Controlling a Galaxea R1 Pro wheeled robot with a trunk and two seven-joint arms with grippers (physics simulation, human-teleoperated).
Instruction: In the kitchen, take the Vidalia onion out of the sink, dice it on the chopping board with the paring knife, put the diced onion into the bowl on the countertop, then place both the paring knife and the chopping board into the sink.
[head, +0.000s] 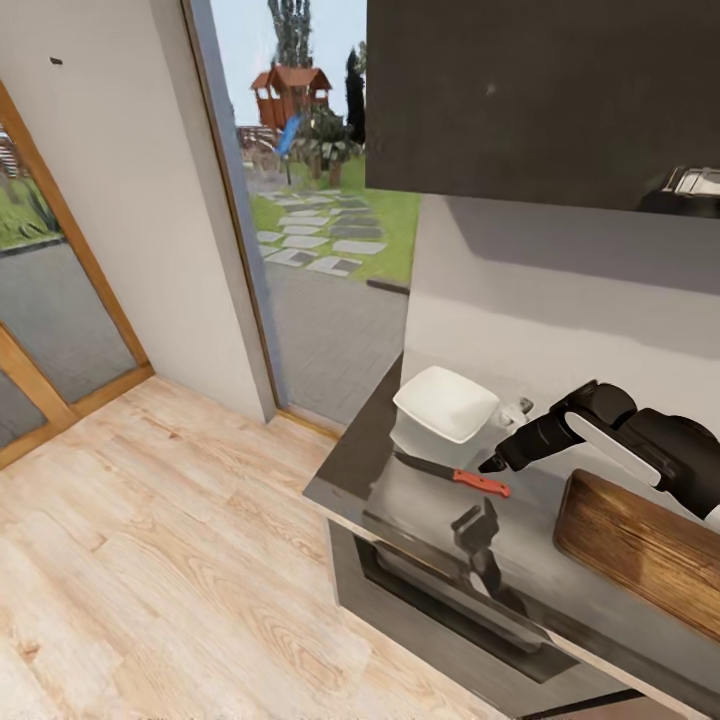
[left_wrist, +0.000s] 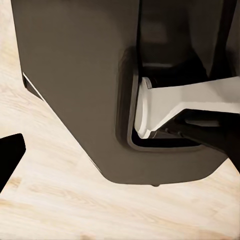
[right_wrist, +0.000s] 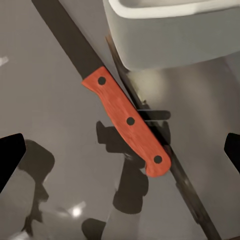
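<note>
You are early in the task, by my reading: the paring knife (head: 455, 472) lies untouched on the table (head: 400, 500), just beside the white bowl (head: 446, 402), and the chopping board (head: 640, 550) shows bare wood with no diced onion on the part you can see. Your right gripper (head: 492, 464) hovers over the knife's handle end, its fingers spread and holding nothing. Fetching the onion, dicing, filling the bowl and moving knife and board to the sink all appear to remain. The right wrist view shows the orange-red riveted handle (right_wrist: 127, 121) lying between the open fingertips. Your left wrist view looks at wooden floor (left_wrist: 60, 200) and the robot's dark body; I cannot tell that gripper's state.
</note>
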